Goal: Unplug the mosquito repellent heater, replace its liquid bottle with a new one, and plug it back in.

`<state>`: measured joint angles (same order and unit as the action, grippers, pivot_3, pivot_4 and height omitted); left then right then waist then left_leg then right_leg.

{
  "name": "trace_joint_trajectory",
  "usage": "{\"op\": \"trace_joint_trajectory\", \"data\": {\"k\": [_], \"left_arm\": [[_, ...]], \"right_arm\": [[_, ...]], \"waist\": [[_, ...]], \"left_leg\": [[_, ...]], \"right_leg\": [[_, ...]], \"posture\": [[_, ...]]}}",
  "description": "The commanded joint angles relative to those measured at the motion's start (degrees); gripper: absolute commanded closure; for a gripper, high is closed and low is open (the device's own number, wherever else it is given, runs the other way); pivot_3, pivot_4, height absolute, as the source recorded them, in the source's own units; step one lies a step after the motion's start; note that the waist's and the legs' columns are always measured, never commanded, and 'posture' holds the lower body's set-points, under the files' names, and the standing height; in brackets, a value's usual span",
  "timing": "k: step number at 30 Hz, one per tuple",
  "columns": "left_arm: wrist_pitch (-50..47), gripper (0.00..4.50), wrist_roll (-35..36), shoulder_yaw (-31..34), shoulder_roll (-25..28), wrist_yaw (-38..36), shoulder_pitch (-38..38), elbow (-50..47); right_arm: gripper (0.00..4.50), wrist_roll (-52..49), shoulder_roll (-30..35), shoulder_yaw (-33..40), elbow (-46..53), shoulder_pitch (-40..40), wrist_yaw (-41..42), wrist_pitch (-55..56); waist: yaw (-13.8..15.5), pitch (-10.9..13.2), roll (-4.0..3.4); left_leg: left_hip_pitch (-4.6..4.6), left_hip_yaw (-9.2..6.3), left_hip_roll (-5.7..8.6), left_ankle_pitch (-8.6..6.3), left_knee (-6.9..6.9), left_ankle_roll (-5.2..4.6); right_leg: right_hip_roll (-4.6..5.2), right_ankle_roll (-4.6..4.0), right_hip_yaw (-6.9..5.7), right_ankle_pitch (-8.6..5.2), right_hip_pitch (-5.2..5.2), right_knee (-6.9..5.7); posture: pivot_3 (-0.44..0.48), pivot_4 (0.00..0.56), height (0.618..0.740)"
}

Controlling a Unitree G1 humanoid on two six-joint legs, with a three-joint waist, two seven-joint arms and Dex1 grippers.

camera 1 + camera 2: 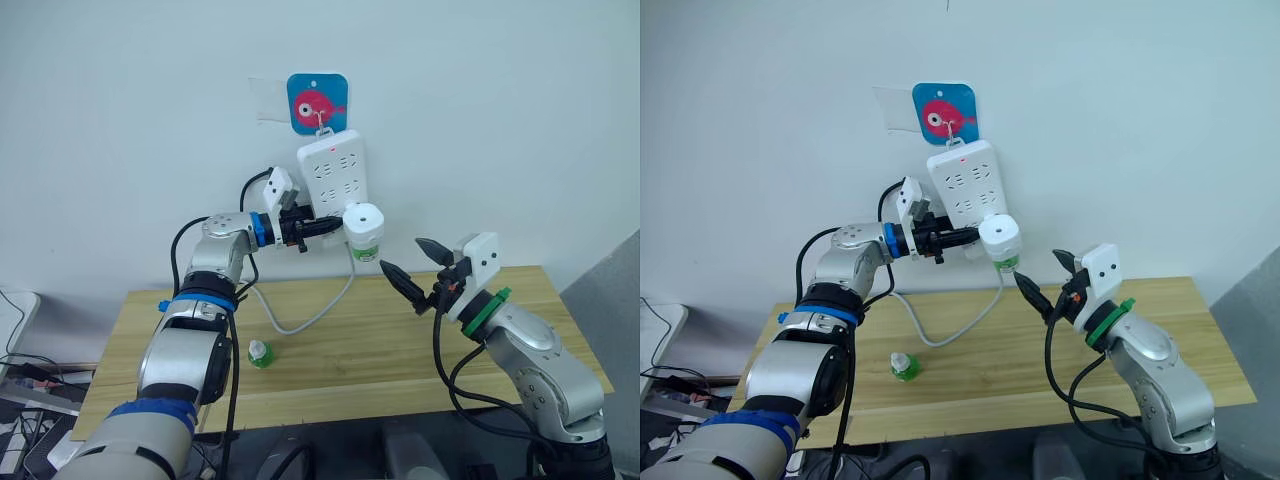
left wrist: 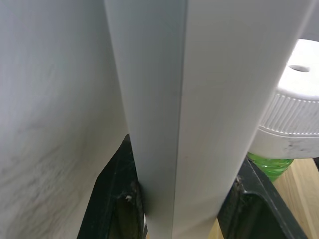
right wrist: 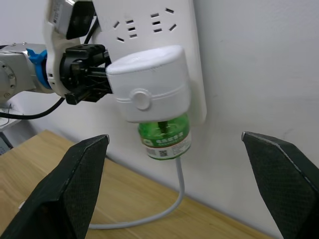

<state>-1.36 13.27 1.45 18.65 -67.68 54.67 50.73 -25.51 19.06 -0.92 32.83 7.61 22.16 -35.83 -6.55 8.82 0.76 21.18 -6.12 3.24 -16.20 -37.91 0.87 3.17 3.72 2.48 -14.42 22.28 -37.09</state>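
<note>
The right gripper had its two black fingers spread wide, empty, framing the small white rounded plastic mosquito repellent heater without touching it. The left gripper pinched the lower edge of the long white multi-socket power strip between its fingers, just beside the heater.

The heater sat plugged into the bottom of the strip, centre of the left eye view, above the pale wooden table. Screwed in under it hung the small translucent green plastic bottle, its dark wick rod running up into the body, a printed label round its middle.

The heater looked light and hard-shelled, with smooth, likely slippery curved sides; a grip across its two flanks, close to the strip, would probably pull the prongs straight out without levering. The bottle seemed thin-walled and its wick brittle, so it would be better gripped at the ribbed collar than squeezed at the belly.

A second small green bottle with a white screw cap stood on the table at lower left of the left eye view, near the grey cable trailing down from the strip.
</note>
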Motion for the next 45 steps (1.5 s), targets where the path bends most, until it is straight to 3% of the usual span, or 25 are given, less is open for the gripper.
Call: {"op": "trace_joint_trajectory", "data": {"k": [1,9,25,31,45], "left_arm": [[-0.4,3.13,0.3,0.1,-0.7,0.7,-0.3,-2.5],[-0.4,3.13,-0.1,-0.2,-1.2,1.1,-0.3,-3.0],[0.5,3.13,-0.8,-0.4,-1.0,2.0,-0.7,-3.4],[0.9,3.13,-1.1,-0.2,-0.8,2.5,-0.6,-3.0],[2.0,3.13,-2.0,0.6,0.2,5.1,0.6,-0.1]], "right_arm": [[0.00,1.2,-1.0,-2.4,1.5,3.1,-1.7,-0.4],[0.00,8.8,-5.6,-7.6,-4.9,10.8,-7.4,0.8],[0.00,16.6,-9.6,-9.8,-14.5,17.3,-8.0,7.2],[1.52,16.3,-9.9,-9.8,-14.9,17.4,-6.7,7.6],[1.52,13.2,-5.7,-6.8,-3.8,10.5,-4.6,2.2]], "waist": [[0.0,0.1,0.02],[0.0,0.2,0.05],[0.0,0.3,0.04],[0.0,0.3,0.03],[0.1,0.3,0.03]], "left_leg": [[0.00,0.00,0.00,0.00,0.00,0.00],[0.01,-0.02,0.04,0.00,-0.01,0.00],[0.03,-0.06,0.04,0.00,0.00,0.00],[0.02,-0.06,0.04,0.00,-0.01,0.00],[0.30,-0.08,0.05,0.00,-0.04,0.00]], "right_leg": [[0.00,0.00,0.00,0.00,0.01,-0.02],[0.02,-0.01,-0.01,0.00,0.01,0.01],[0.03,-0.01,-0.03,0.01,0.04,0.01],[0.03,-0.01,-0.03,0.01,0.03,-0.01],[0.04,-0.01,-0.02,0.01,0.29,0.02]], "posture": [[-0.204,0.158,0.740],[-0.209,0.164,0.740],[-0.194,0.165,0.740],[-0.187,0.166,0.740],[-0.187,0.161,0.740]]}}
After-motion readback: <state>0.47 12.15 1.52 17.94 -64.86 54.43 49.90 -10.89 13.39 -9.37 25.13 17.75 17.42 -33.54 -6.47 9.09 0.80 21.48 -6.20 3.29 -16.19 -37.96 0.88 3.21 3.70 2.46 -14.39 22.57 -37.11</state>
